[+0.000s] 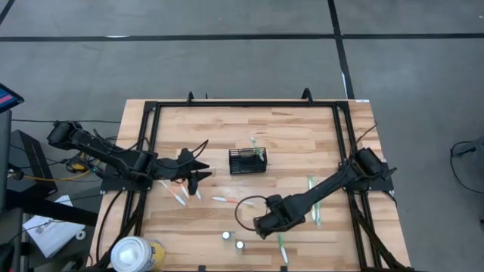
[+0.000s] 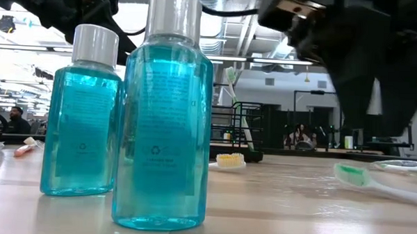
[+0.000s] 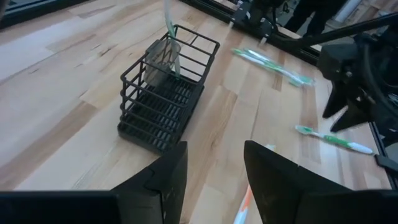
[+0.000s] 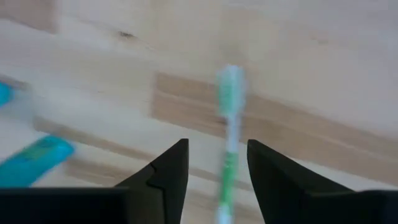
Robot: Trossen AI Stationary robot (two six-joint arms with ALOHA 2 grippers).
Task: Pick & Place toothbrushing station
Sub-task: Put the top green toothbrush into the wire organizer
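The black wire-mesh holder stands on its base mid-table, with one green-and-white toothbrush standing up in it. My left gripper is open and empty just left of the holder, above an orange-pink toothbrush. My right gripper is open near the table's near edge. It hovers over a green-and-white toothbrush that lies flat on the table and shows in line with the gap between its fingers. Other toothbrushes lie flat on the wood.
Two small blue mouthwash bottles stand near the near edge, just left of my right gripper. A large white-and-yellow round container sits at the near left corner. A black frame borders the table's far and side edges.
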